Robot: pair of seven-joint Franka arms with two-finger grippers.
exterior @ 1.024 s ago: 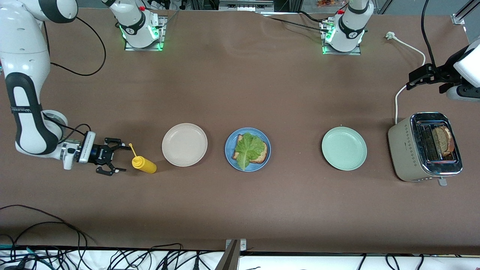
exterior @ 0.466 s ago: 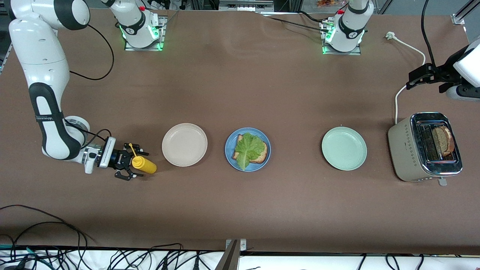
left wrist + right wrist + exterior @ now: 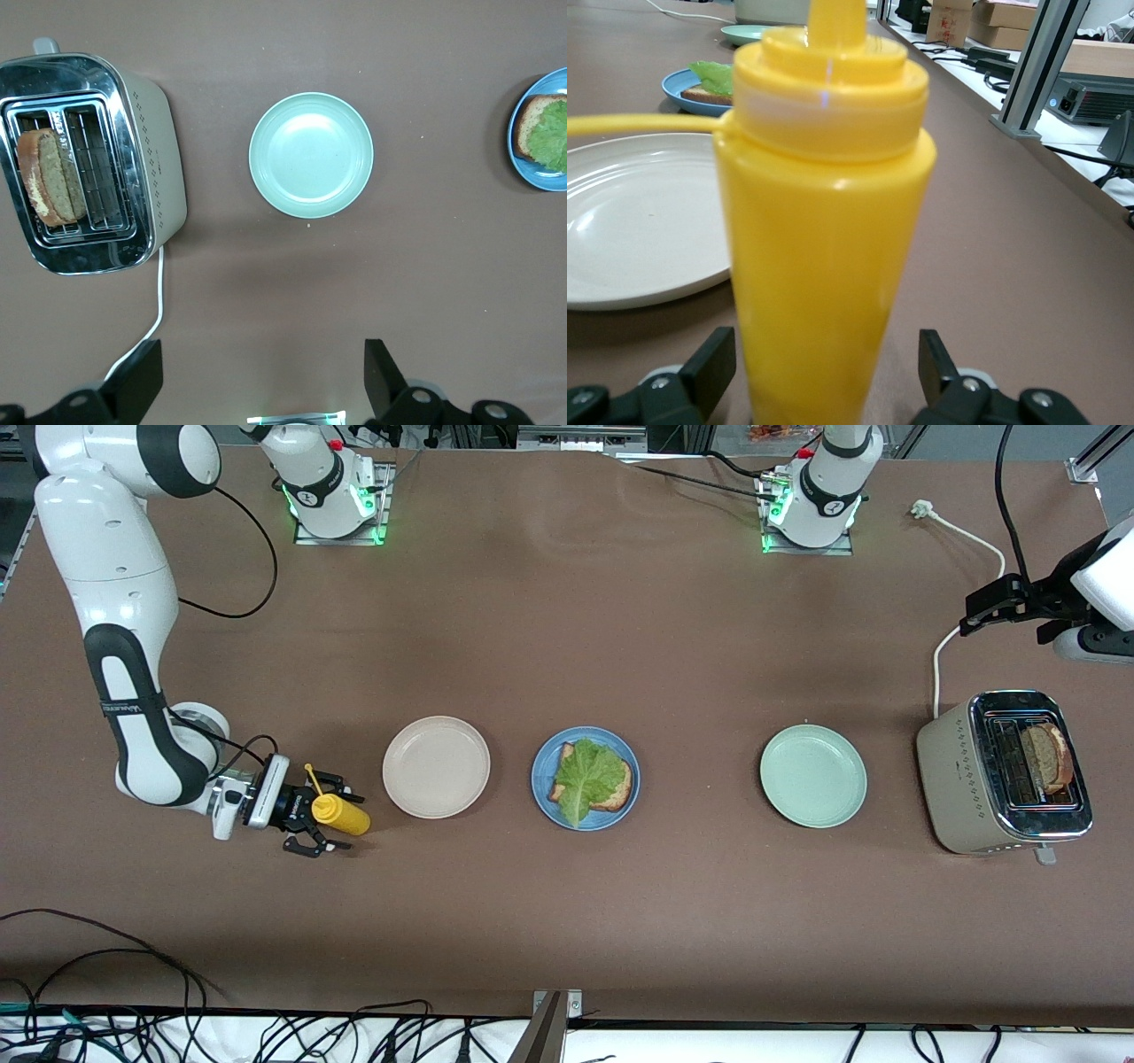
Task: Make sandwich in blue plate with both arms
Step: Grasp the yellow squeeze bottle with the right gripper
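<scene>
The blue plate (image 3: 542,766) lies mid-table with one slice of brown toast (image 3: 623,784) on it and a green lettuce leaf (image 3: 589,775) on top. It also shows in the right wrist view as the blue plate (image 3: 678,88). A second slice of toast (image 3: 1048,757) stands in the toaster (image 3: 948,779). My right gripper (image 3: 328,816) is low at the table, open, its fingers on either side of a yellow squeeze bottle (image 3: 824,248) with gaps to both. My left gripper (image 3: 263,372) hangs open and empty over the table beside the toaster.
A beige plate (image 3: 436,766) lies between the yellow bottle (image 3: 344,816) and the blue plate. A pale green plate (image 3: 813,776) lies between the blue plate and the toaster. The toaster's white cord (image 3: 970,540) trails toward the left arm's base.
My right gripper has slid along the table toward the yellow bottle and now has its fingers around it. The left arm has not moved.
</scene>
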